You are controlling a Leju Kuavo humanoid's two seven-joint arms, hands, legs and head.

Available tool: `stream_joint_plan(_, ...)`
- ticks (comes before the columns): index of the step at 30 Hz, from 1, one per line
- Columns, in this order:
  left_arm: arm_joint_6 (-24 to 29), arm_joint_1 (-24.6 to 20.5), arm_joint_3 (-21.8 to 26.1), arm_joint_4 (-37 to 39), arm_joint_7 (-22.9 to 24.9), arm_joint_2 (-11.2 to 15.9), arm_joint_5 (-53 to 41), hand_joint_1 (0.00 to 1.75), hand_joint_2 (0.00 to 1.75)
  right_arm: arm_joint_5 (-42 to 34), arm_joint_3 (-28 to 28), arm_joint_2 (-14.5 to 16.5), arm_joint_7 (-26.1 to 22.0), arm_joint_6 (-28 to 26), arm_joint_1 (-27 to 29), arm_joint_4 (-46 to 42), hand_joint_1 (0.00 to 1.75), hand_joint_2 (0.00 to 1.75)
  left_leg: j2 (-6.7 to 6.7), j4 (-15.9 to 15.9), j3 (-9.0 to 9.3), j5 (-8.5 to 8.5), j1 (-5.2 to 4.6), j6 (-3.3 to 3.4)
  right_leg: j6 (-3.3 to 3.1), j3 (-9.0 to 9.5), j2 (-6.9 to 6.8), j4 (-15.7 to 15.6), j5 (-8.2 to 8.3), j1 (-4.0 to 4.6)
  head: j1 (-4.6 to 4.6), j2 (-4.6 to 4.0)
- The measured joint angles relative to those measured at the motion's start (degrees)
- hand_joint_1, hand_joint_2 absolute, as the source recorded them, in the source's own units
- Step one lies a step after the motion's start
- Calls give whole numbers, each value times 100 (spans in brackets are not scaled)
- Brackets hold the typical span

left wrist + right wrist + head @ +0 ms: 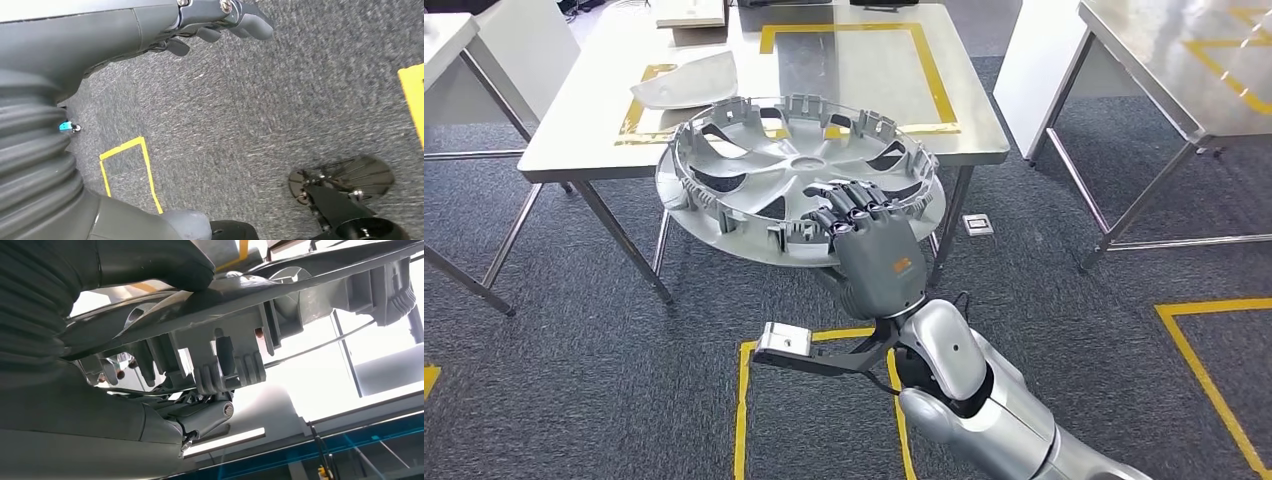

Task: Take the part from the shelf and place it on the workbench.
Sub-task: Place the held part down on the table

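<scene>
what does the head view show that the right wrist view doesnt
Head view: the whole wheel cover lying face down, carried near the edge of a metal workbench marked with yellow tape; a pale curved part already on that bench; grey carpet with yellow floor tape; a second table to the right.

Right wrist view: the close grip, with the thumb pressed on one face of the rim and the fingers curled over its clips.

Both: the right hand holding the wheel cover's rim.
</scene>
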Motion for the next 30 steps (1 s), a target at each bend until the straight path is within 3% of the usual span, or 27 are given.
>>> stream_joint_plan(2, 0, -4, 0, 4, -1, -6, -9, 0, 175, -8, 0, -6, -1, -1, 3, 1, 175, 175, -14, 18, 145, -132, -12, -18, -45, 116, 1, -733, 644, 29, -4, 0)
stream_joint_plan(4, -1, -16, 0, 7, 0, -16, -13, 0, 175, -13, 1, -13, -2, -2, 2, -1, 175, 175, -32, 27, 205, -241, -23, -70, -107, 194, 6, -1191, 1079, 66, -17, 1)
stream_joint_plan(8, 0, -24, 0, 3, 2, -22, -19, 0, 175, -17, -10, -21, 5, -6, -6, -19, 175, 175, -20, 203, 256, -315, -25, -201, -233, 391, 10, -1338, 1106, 48, -37, 2)
stream_joint_plan(10, 0, -39, 0, 1, 1, -23, -22, 0, 175, -21, -12, -22, 7, -4, -2, -25, 175, 175, 21, 720, -26, -438, 3, -255, -270, 532, 1, -1355, 1038, 18, -49, 1)
stream_joint_plan(12, 0, -38, 0, 1, 4, -25, -27, 0, 175, -22, -13, -23, 3, -4, 2, -25, 175, 175, 50, 1396, -493, -686, 51, -314, -274, 649, -1, -1355, 931, 1, -58, 0)
stream_joint_plan(14, 0, -24, 0, 1, 8, -23, -32, 0, 175, -21, -13, -24, 3, -4, 6, -25, 175, 175, 67, 1570, -767, -829, 94, -374, -252, 804, 6, -1355, 802, -21, -58, 1)
stream_joint_plan(15, 0, -20, 0, 1, 8, -20, -34, 0, 175, -22, -13, -25, 6, -4, 7, -25, 175, 175, 77, 1376, -771, -732, 110, -396, -233, 901, 8, -1355, 727, -36, -58, 1)
stream_joint_plan(16, 0, -18, 0, 1, 8, -18, -37, 0, 175, -22, -13, -25, 8, -4, 7, -25, 175, 175, 89, 1044, -710, -498, 124, -413, -209, 1003, 7, -1355, 648, -51, -59, 1)
stream_joint_plan(17, 0, -12, 0, 5, 8, -18, -39, 0, 175, -23, -13, -26, 9, -5, 7, -25, 175, 175, 109, 645, -636, -140, 137, -418, -178, 1085, 6, -1351, 565, -58, -68, 1)
stream_joint_plan(19, -4, -17, 0, 14, 10, -19, -40, 0, 175, -22, -13, -27, 8, -6, 7, -27, 175, 175, 145, 153, -538, 328, 132, -360, -98, 1175, 10, -1356, 437, -55, -102, 1)
stream_joint_plan(20, -7, -19, 0, 17, 13, -22, -41, 0, 175, -22, -14, -28, 8, -6, 4, -28, 175, 175, 152, 67, -529, 414, 127, -311, -53, 1197, 13, -1352, 405, -47, -112, 1)
stream_joint_plan(21, -10, -26, 0, 17, 15, -22, -41, 0, 175, -21, -16, -29, 9, -7, -1, -31, 175, 175, 150, 76, -508, 366, 117, -252, -13, 1216, 15, -1349, 403, -47, -116, 1)
stream_joint_plan(23, -12, -26, 0, 13, 17, -22, -43, 0, 175, -23, -23, -31, 13, -8, -7, -32, 175, 175, 125, 42, -426, 340, 124, -157, 45, 1137, 7, -1138, 474, -57, -98, 1)
stream_joint_plan(25, -11, -33, 0, 9, 14, -17, -44, 0, 175, -25, -28, -32, 13, -8, 5, -32, 175, 175, 102, 23, -324, 268, 122, -80, 66, 768, 0, -555, 485, -65, -85, 0)
stream_joint_plan(27, -11, -33, 0, 9, 9, -16, -45, 0, 175, -22, -34, -34, 12, -4, 19, -32, 175, 175, 87, 22, -222, 162, 99, -34, 76, 260, -1, 91, 203, -53, -73, 0)
stream_joint_plan(29, -11, -22, 0, 9, 7, -18, -46, 0, 175, -20, -37, -36, 14, 8, 23, -32, 175, 175, 71, 24, -104, 56, 74, -17, 74, -67, -1, 331, -100, -41, -66, 0)
stream_joint_plan(30, -11, -17, 0, 9, 7, -19, -46, 0, 175, -19, -37, -36, 15, 14, 23, -32, 175, 175, 66, 24, -66, 24, 66, -15, 68, -129, -1, 333, -157, -39, -66, 0)
